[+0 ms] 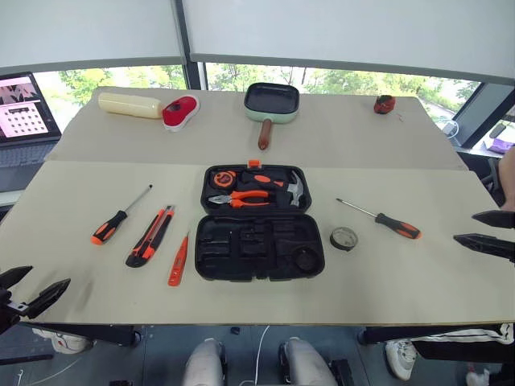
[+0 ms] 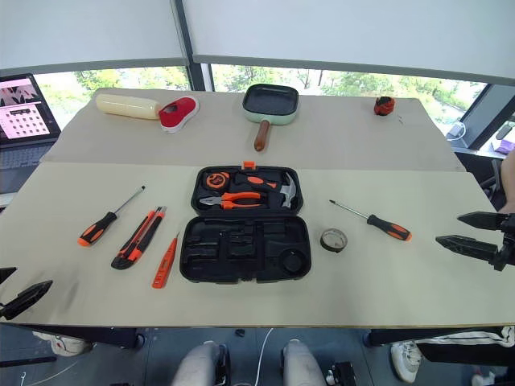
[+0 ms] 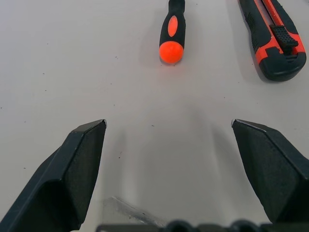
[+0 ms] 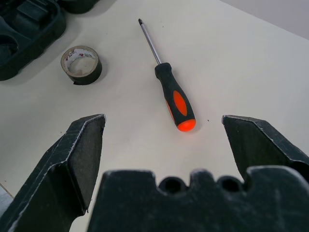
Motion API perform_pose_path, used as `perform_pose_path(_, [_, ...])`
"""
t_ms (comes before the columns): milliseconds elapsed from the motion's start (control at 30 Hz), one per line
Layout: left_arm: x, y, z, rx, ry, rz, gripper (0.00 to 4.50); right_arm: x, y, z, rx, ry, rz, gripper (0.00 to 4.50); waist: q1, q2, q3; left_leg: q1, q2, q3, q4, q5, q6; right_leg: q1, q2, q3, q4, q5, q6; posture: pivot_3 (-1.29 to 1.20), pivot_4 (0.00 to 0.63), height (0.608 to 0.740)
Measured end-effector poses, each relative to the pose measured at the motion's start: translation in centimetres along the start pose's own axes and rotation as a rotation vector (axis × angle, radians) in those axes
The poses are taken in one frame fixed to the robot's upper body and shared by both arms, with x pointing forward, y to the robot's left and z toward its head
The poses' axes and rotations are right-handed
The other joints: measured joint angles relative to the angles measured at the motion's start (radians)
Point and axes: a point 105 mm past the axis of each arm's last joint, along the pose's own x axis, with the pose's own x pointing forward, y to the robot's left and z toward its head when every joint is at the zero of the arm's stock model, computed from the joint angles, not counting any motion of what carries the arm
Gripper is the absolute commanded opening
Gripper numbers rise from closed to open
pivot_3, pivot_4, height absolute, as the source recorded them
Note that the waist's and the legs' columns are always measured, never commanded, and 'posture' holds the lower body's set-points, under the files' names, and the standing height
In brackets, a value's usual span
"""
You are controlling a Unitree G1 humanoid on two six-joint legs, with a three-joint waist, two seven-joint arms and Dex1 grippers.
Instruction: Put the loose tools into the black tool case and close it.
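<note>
A: Fingers first. Your left gripper (image 1: pixel 30 291) is spread wide with nothing in it, hanging over the near left corner of the tabletop (image 1: pixel 386 281). Your right gripper (image 1: pixel 488 232) is spread wide too, nothing held, at the right edge.

B: Case?

A: The black tool case (image 1: pixel 257 223) lies open mid-table, a bit nearer your edge. Its far half holds the pliers (image 1: pixel 240 198) and hammer (image 1: pixel 294 190); the near half's slots are bare.

B: Loose tools?

A: Left of the case you've got three, lying apart: a screwdriver (image 1: pixel 119 216) outermost, then the utility knife (image 1: pixel 150 236), then the slim orange screwdriver (image 1: pixel 179 260) closest to the case. Your left wrist view looks at the first screwdriver's handle end and the knife.

B: Right side?

A: The tape roll (image 4: pixel 81 64) sits just beside the case's near right corner, not touching. The second screwdriver (image 4: pixel 170 91) lies further right, handle toward your right gripper, tip pointing back toward the case.

B: Far edge?

A: Green frying pan (image 1: pixel 271 105), a red shoe (image 1: pixel 180 111), a cream roll (image 1: pixel 130 104).
</note>
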Motion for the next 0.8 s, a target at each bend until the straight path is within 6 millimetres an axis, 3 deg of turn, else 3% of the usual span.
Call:
perform_pose_path(233, [0.3,0.1,0.2,0.008,-0.006,0.008,4.46,0.3,-0.4,-0.9,-0.031,-0.007,-0.015,4.5,0.001,0.0,0.0,0.0,0.0,0.0,0.0,0.0,0.0,0.0,0.0,0.0,0.0,0.0,0.0,0.0,0.15,0.74])
perform_pose_path(400, [1.9,-0.4,1.8,0.034,-0.026,-0.063,4.46,0.8,-0.3,0.4,-0.072,-0.054,-0.011,4.5,0.002,0.001,0.0,0.0,0.0,0.0,0.0,0.0,0.0,0.0,0.0,0.0,0.001,0.0,0.0,0.0,0.15,0.74])
perform_pose_path(500, [5.0,0.6,5.0,0.038,-0.077,-0.104,4.46,2.8,2.4,3.4,-0.172,-0.116,0.111,4.5,0.007,0.002,0.001,0.001,0.0,-0.001,0.0,0.001,-0.001,0.0,0.002,0.0,0.004,0.0,0.0,0.0,0.15,0.74])
perform_pose_path(567, [6.0,0.6,5.9,0.065,-0.07,-0.13,4.46,3.7,3.9,4.8,-0.219,-0.137,0.173,4.5,0.004,0.003,0.001,0.001,0.0,-0.001,0.0,0.001,-0.001,0.0,0.002,0.0,0.004,0.002,0.004,0.0,0.15,0.74])
perform_pose_path(800, [10.7,0.7,4.5,0.09,0.068,-0.193,4.46,7.2,10.0,8.2,-0.304,-0.235,0.374,4.5,-0.001,0.003,0.001,-0.004,0.001,-0.001,0.0,-0.001,-0.002,-0.004,0.004,0.0,0.006,0.002,0.007,0.0,0.15,0.74])
